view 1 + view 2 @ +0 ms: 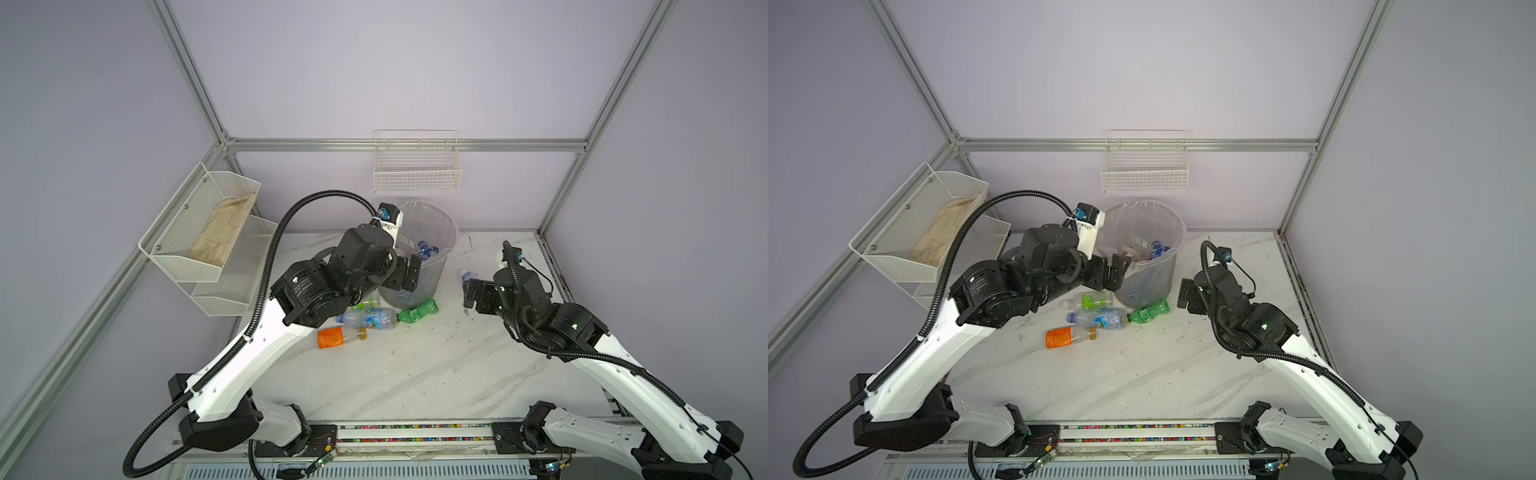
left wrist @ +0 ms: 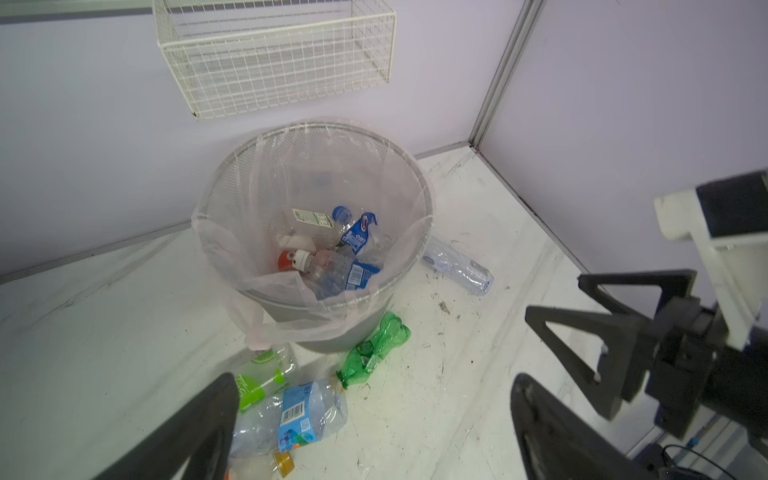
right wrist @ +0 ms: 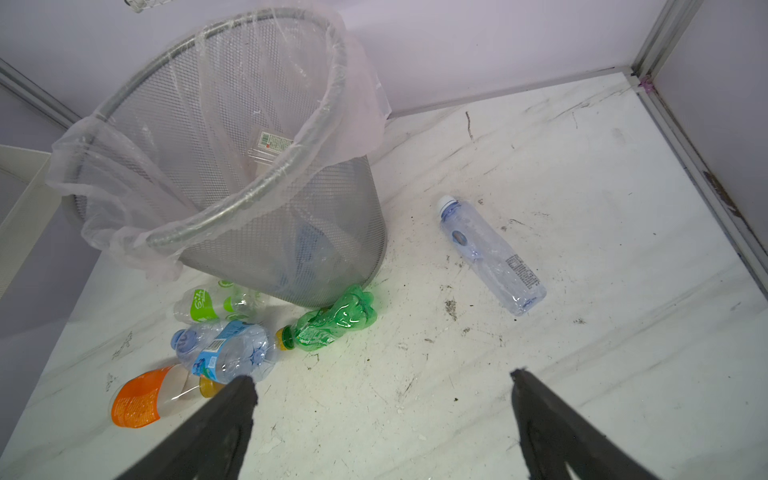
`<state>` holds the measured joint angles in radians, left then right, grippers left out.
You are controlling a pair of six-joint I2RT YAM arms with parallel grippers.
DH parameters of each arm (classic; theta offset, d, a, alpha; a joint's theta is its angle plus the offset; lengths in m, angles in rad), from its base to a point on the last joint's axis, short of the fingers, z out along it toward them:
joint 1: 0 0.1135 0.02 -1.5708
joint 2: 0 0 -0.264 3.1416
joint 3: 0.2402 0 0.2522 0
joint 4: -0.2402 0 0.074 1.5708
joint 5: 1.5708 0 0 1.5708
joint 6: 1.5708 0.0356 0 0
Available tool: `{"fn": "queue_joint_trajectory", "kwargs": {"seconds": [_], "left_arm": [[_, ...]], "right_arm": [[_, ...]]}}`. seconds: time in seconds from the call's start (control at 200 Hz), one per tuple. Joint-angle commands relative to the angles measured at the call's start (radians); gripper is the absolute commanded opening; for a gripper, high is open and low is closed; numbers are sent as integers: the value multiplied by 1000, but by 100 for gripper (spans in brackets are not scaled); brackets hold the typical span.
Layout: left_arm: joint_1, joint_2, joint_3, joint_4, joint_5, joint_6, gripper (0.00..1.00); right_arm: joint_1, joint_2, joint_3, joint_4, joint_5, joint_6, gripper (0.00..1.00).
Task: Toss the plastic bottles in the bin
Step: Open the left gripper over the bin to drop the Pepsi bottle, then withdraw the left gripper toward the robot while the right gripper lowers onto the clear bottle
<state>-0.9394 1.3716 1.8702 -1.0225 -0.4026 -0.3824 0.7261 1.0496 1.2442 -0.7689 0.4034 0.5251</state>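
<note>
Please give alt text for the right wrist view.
A grey mesh bin, lined with a clear bag, stands on a marble table; four plastic bottles lie near its base and one clear bottle apart. The right gripper hangs open, empty.

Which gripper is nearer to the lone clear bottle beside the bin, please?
Right. The right gripper hovers close to the bottle; the left gripper is at the near side of the bin.
</note>
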Motion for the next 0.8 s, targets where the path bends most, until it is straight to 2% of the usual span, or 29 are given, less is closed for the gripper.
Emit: {"fn": "queue_joint_trajectory", "kwargs": {"seconds": [0.0, 0.17, 0.315, 0.485, 0.585, 0.795], "left_arm": [[-44, -105, -150, 70, -60, -60, 100], [-142, -267, -366, 76, -130, -169, 100], [-199, -402, -557, 73, -157, -295, 100], [-251, -534, -771, 66, -153, -440, 100], [-278, -580, -858, 55, -151, -506, 100], [-354, -607, -1000, 55, -146, -626, 99]], "right_arm": [[-42, 34, 38, -20, 23, -35, 97], [-172, 107, 89, -14, -14, -109, 97], [-328, 187, 110, 13, -110, -185, 98], [-447, 283, 88, 71, -214, -227, 98], [-483, 376, 77, 108, -274, -248, 97], [-489, 553, 112, 144, -299, -276, 97]]}}
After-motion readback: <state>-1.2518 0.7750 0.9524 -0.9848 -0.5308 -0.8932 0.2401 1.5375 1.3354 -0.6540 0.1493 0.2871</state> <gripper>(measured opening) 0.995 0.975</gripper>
